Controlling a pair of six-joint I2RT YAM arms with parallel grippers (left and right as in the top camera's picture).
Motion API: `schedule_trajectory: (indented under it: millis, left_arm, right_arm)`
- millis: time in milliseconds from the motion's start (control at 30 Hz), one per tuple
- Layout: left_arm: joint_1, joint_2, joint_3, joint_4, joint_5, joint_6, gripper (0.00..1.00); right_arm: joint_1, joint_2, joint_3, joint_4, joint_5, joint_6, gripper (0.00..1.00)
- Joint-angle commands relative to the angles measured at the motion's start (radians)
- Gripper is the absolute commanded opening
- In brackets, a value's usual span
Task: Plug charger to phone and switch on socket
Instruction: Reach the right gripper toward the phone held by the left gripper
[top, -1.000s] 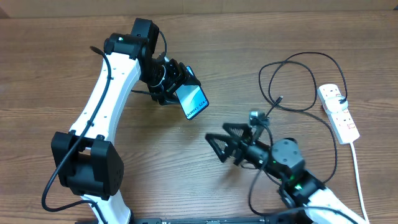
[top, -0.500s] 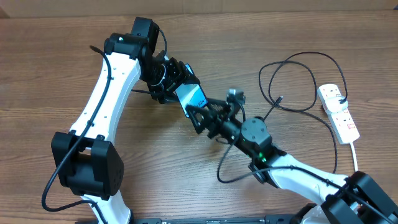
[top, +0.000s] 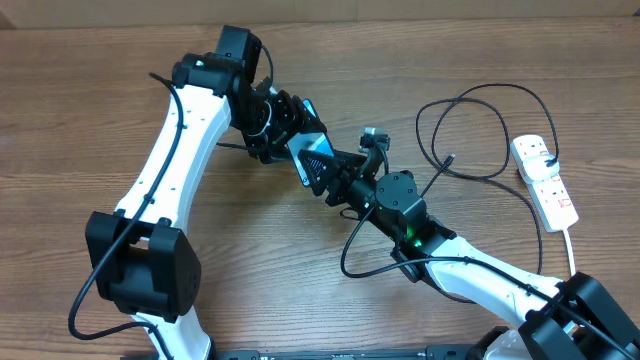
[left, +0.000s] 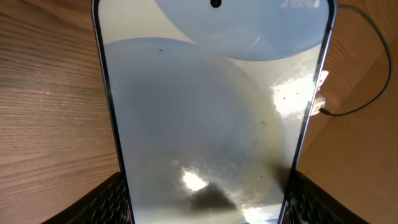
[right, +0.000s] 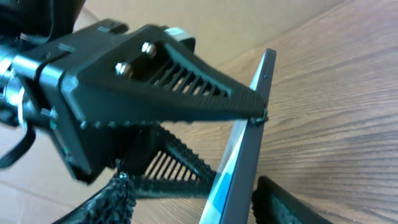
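My left gripper (top: 298, 138) is shut on the phone (top: 313, 147) and holds it tilted above the table. In the left wrist view the phone (left: 205, 112) fills the frame between the two fingers (left: 205, 202). My right gripper (top: 323, 173) is open, with its fingers on either side of the phone's free end. The right wrist view shows the phone's edge (right: 249, 143) between the spread fingers (right: 199, 199), with a gap on each side. The charger (top: 470, 130) lies looped at the right, its connector tip (top: 450, 158) loose on the table. The socket (top: 545, 178) lies at the far right.
The socket's thick white cord (top: 577, 270) runs toward the front right edge. A black arm cable (top: 365, 262) loops on the table under the right arm. The wood table (top: 80, 120) reaches a cardboard wall at the back.
My right arm has swung from the front right up and left to the phone, and its open fingers now straddle the phone's end. The left arm has shifted the phone only slightly.
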Motion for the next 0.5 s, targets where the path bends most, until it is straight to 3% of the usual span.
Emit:
schedule_trajectory:
  millis: [0, 267, 467]
  left_arm:
    - [-0.009, -0.002, 0.032, 0.005, 0.013, -0.010, 0.59]
    - [-0.014, -0.003, 0.032, 0.008, 0.013, -0.011, 0.59]
    - [-0.014, -0.003, 0.032, 0.010, 0.013, -0.018, 0.59]
  right_arm:
    - [0.003, 0.002, 0.026, 0.010, 0.041, 0.040, 0.57]
    - [0.004, 0.002, 0.026, -0.006, 0.121, 0.180, 0.46]
    - [0.008, 0.003, 0.026, -0.010, 0.121, 0.194, 0.46]
